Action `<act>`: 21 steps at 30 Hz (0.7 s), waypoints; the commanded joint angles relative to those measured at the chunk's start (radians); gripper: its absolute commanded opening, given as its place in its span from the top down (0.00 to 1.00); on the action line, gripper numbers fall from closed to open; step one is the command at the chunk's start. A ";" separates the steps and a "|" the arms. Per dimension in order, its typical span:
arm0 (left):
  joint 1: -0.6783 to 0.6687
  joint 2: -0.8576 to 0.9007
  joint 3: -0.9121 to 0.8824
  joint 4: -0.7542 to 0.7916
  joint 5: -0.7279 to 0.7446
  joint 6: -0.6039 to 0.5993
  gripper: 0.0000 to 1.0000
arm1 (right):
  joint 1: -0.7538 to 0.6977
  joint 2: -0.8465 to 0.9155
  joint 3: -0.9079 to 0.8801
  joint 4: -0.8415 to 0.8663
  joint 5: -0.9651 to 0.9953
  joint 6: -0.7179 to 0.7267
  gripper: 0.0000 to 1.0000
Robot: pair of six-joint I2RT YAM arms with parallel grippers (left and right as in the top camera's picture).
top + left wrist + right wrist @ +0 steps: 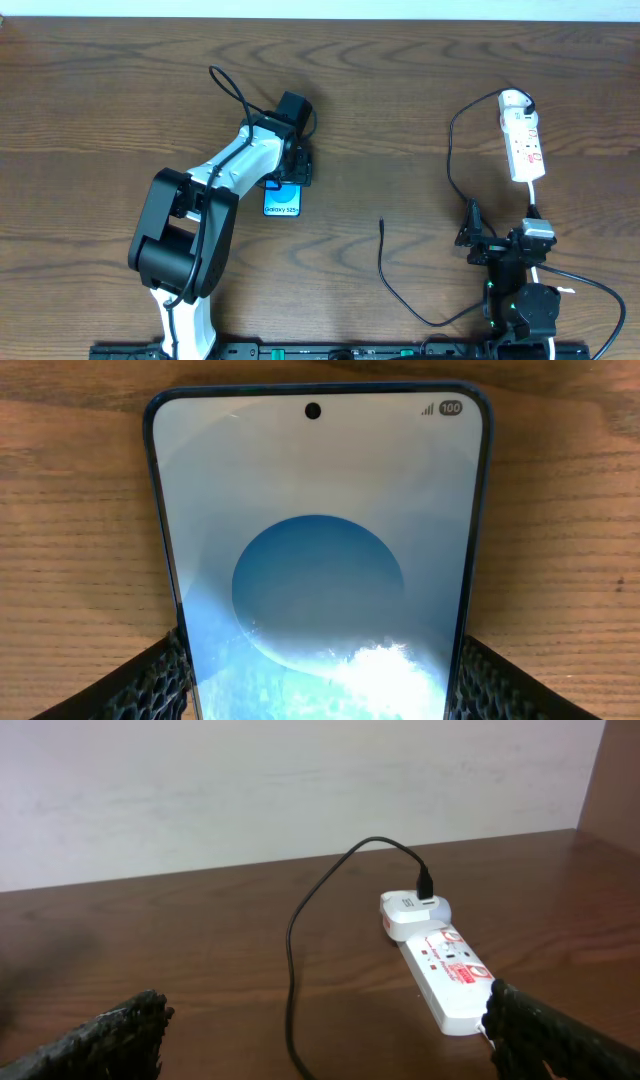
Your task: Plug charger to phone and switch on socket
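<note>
The step in hand is steadying the phone (283, 202); plugging in has not begun. It lies face up left of centre in the overhead view, half hidden under the left arm. The left pincer (318, 690) seems to pinch the phone by its two long edges, a pad against each side.

The charger (380, 255) lies loose on the counter (100, 80), its small free tip just right of centre and well apart from the phone. Its far end is already seated at the top of the socket (524, 145), in the upper right of the frame. The right pincer (322, 1008) is spread wide with nothing in it, low at the right and facing the socket.

The next move probably calls for the right pincer to take the free tip and bring it squarely to the phone's port. The switch comes after.

Counted: one phone, one charger, one socket, two pincers.
</note>
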 commanded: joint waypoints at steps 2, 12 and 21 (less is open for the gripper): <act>0.002 0.016 -0.026 -0.006 -0.027 -0.008 0.62 | 0.003 -0.008 -0.002 -0.003 -0.003 -0.013 0.01; 0.002 0.016 -0.026 -0.006 -0.027 -0.008 0.93 | 0.003 -0.008 -0.002 -0.003 -0.002 -0.013 0.01; 0.003 0.015 -0.026 -0.006 -0.027 -0.008 0.93 | 0.003 -0.008 -0.002 -0.003 -0.003 -0.013 0.01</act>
